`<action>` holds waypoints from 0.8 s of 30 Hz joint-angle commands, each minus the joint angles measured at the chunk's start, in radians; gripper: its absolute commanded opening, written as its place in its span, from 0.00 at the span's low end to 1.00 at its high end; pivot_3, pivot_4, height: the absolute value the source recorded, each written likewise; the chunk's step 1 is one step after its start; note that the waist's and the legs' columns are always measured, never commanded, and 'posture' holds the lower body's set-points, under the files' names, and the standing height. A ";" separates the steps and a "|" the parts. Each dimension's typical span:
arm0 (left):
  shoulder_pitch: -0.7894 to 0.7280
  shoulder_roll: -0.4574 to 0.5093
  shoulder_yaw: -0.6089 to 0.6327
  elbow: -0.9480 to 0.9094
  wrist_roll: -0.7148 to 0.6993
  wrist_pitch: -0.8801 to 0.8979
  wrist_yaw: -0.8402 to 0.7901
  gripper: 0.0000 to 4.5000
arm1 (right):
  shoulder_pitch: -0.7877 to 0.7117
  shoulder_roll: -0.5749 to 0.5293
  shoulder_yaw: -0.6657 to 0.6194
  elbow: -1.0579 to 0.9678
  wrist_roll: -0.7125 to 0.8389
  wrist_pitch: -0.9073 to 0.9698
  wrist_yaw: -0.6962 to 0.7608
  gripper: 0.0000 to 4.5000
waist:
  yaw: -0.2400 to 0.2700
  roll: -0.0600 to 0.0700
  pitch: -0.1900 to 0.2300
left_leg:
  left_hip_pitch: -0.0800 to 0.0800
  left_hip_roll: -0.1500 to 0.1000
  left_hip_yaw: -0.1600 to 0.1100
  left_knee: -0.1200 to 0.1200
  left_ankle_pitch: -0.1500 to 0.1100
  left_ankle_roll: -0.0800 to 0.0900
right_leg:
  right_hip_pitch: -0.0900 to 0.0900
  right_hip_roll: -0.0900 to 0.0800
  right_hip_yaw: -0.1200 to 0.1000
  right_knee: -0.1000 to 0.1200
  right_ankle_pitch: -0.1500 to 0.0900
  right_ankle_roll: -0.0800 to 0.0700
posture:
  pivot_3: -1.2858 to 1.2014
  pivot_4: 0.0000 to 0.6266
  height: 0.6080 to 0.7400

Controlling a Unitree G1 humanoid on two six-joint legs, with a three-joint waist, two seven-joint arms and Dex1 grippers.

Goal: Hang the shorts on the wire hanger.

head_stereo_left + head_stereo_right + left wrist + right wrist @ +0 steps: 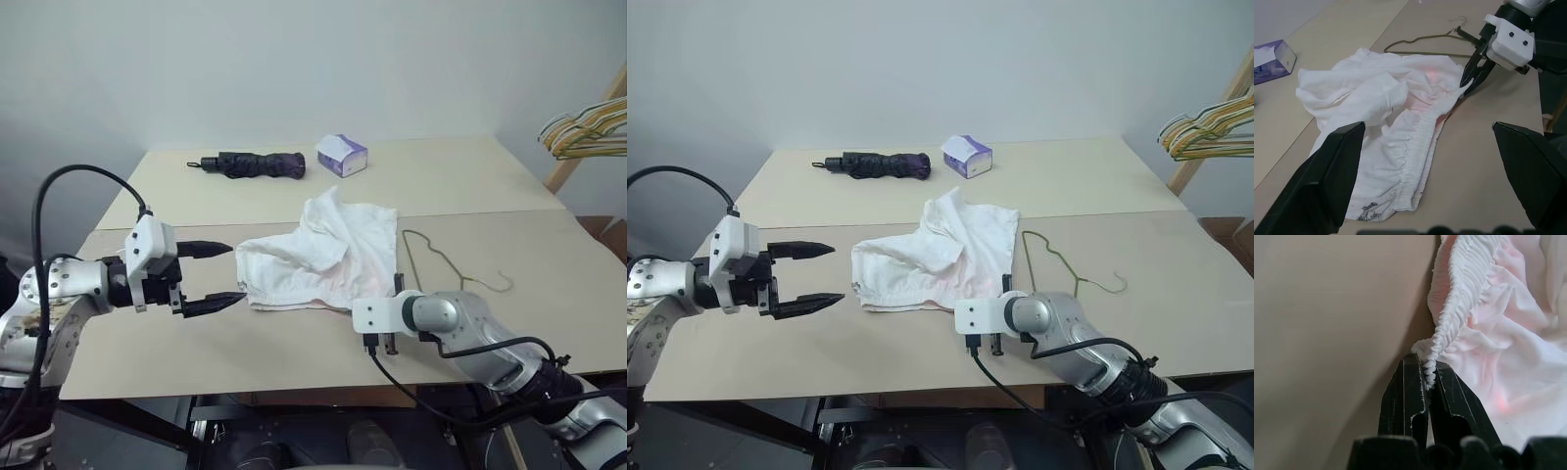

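The white shorts (pixel 318 255) lie crumpled in the middle of the table, with a faint pink tint near the elastic waistband (pixel 1457 289). My right gripper (pixel 1426 367) is shut on the end of that waistband, at the edge of the shorts nearest me. The thin olive wire hanger (pixel 1420 37) lies flat on the table just right of the shorts. My left gripper (pixel 238 272) hovers open a little to the left of the shorts, its fingers pointing toward them with nothing between.
A folded dark umbrella (pixel 257 164) and a purple-and-white tissue box (pixel 342 155) sit at the back of the tan table (pixel 196 343). A bunch of yellow and green hangers (pixel 588 127) hangs at the far right, off the table.
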 commanded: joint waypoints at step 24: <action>-0.047 -0.032 -0.037 -0.022 -0.016 -0.020 -0.025 1.00 | -0.512 -0.205 -0.108 1.107 -0.340 -1.123 -0.089 0.66 | -0.128 0.002 0.001 | 0.013 0.000 0.000 -0.003 0.006 0.006 | 0.015 0.001 -0.001 -0.001 -0.001 0.001 | 0.38 0.00 1.00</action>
